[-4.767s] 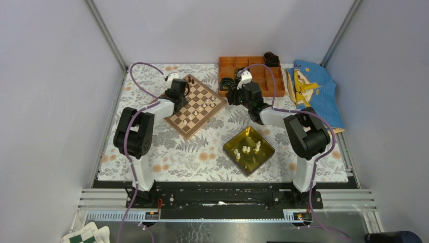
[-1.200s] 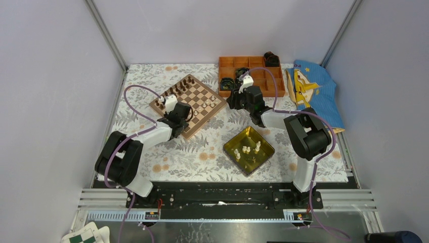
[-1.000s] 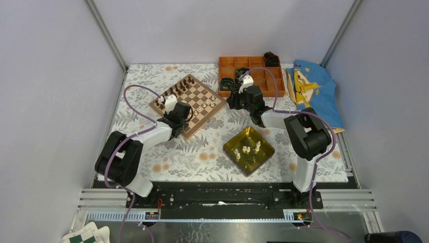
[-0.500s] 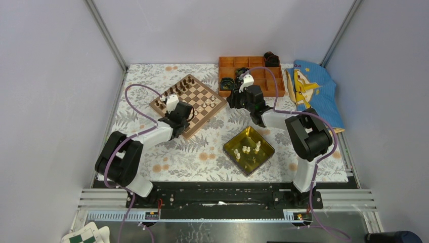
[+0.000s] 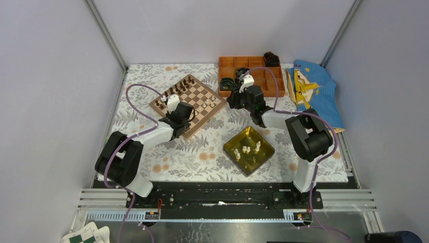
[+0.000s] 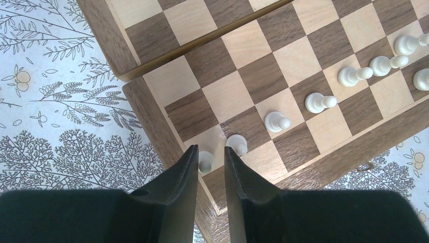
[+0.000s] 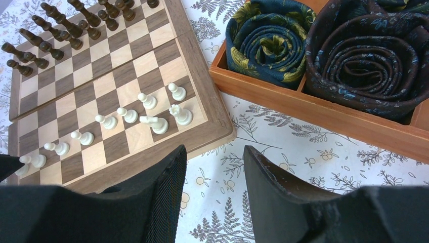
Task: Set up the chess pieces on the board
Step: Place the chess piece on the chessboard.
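Observation:
The board lies at the back left and shows in both wrist views. A row of cream-white chess pieces stands along its near right edge. More white pieces lie in the yellow tray. My left gripper hovers over the board's near corner, jaws narrowly apart. A white piece stands between its tips, on the square next to the corner one, and another stands just beside. My right gripper is open and empty over the cloth by the board's right corner.
Dark brown pieces line the board's far left side. The orange compartment box with rolled ties stands at the back. A blue bag lies at the back right.
Since 4.8 s ago my left arm has drawn back from the board's far side to its near corner. Over the last second neither arm has visibly moved.

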Motion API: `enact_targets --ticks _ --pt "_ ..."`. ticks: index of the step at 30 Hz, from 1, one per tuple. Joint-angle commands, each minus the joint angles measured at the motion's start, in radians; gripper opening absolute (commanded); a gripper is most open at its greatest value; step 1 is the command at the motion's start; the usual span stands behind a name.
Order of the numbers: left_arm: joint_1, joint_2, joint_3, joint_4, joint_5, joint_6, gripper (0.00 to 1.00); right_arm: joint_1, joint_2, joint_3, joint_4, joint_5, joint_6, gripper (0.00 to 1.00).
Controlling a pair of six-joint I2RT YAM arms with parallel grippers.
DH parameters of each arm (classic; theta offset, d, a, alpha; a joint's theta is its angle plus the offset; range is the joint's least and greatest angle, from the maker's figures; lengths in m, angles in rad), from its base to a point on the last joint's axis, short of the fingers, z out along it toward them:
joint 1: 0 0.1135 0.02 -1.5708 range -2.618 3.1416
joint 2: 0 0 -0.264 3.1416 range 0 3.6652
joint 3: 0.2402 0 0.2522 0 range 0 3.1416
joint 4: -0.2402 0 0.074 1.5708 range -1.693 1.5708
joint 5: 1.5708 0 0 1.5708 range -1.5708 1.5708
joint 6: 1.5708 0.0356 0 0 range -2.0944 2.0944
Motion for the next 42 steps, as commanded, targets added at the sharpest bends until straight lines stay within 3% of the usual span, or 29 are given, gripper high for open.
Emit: enact_targets --ticks 1,11,15,27,33,42 --pt "-0.008 0.0 0.019 -0.009 -0.009 0.01 0.31 -0.007 -0.063 -0.002 0.047 -0.006 0.004 0.53" --pt "-0.008 -0.011 0.009 -0.03 -0.036 0.012 0.37 -0.008 -0.061 -0.004 0.048 -0.01 0.005 0.53" --pt "-0.007 -0.042 -0.004 -0.039 -0.057 0.012 0.43 -0.007 -0.062 -0.002 0.047 -0.012 0.005 0.53" --pt "-0.014 -0.107 -0.032 -0.055 -0.034 0.004 0.43 -0.007 -0.067 -0.008 0.053 -0.014 0.009 0.53" --pt "-0.028 -0.156 -0.036 -0.078 -0.026 0.005 0.39 -0.007 -0.066 -0.009 0.053 -0.012 0.01 0.53" --pt "-0.096 -0.156 0.012 -0.111 -0.019 0.027 0.21 -0.007 -0.068 -0.011 0.053 -0.012 0.011 0.53"
